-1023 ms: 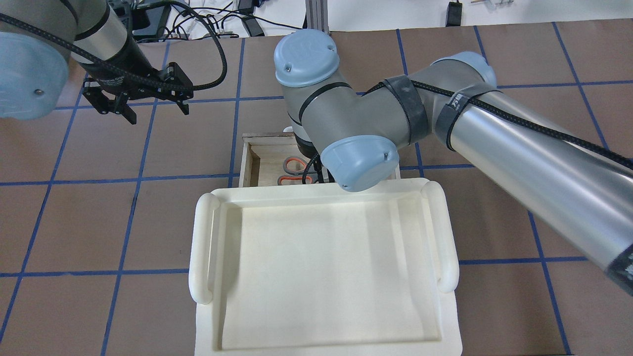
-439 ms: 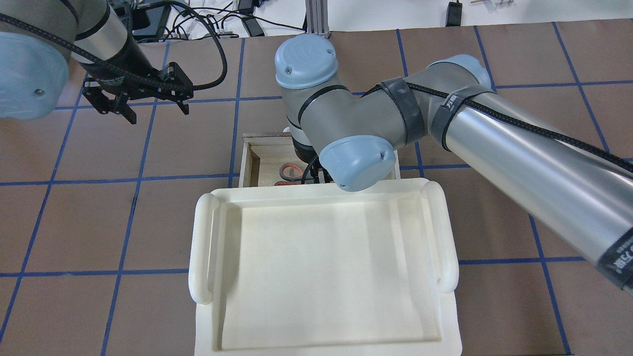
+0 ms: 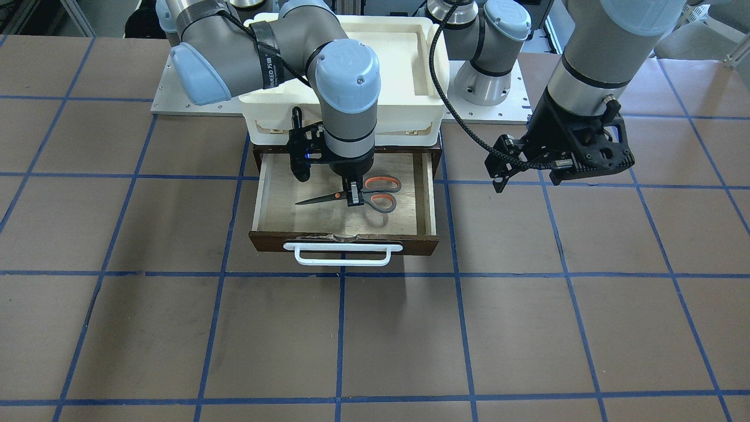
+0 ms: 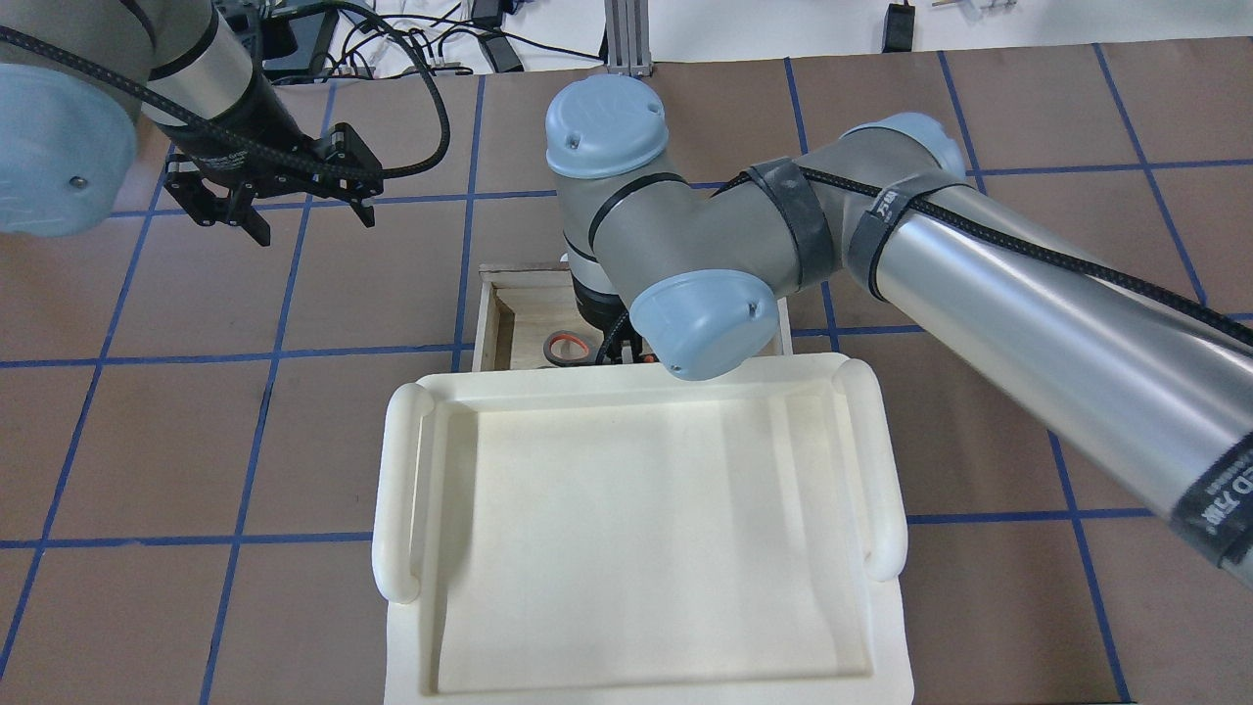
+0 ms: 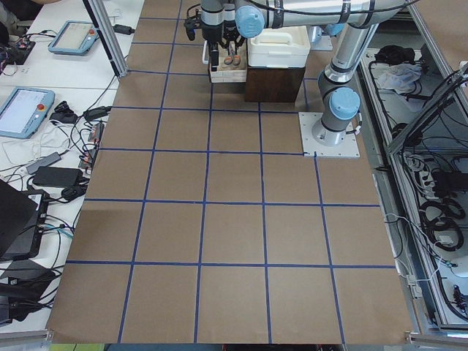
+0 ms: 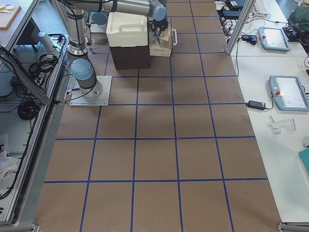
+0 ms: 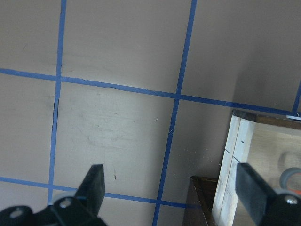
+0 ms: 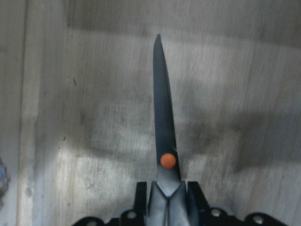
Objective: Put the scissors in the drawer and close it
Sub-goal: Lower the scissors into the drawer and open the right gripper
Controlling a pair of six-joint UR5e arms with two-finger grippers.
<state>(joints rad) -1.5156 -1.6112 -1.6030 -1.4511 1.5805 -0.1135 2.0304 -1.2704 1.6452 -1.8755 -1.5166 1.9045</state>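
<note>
The drawer stands pulled open, with a dark brown front, a white bar handle and a pale plywood floor. My right gripper reaches down into it and is shut on the scissors just behind the orange pivot dot. The blades are closed and level. A shadow on the drawer floor shows that the scissors hang slightly above it. In the overhead view only one orange-lined loop shows. My left gripper is open and empty over the table beside the drawer.
A white plastic tray sits on top of the dark cabinet that the drawer slides out of, and hides the drawer's back part from overhead. The brown table has a blue tape grid. Cables lie beyond the table's far edge.
The right gripper with the scissors has shifted toward the tray's edge in the overhead view, so one handle loop is now hidden. The left arm has not moved.
</note>
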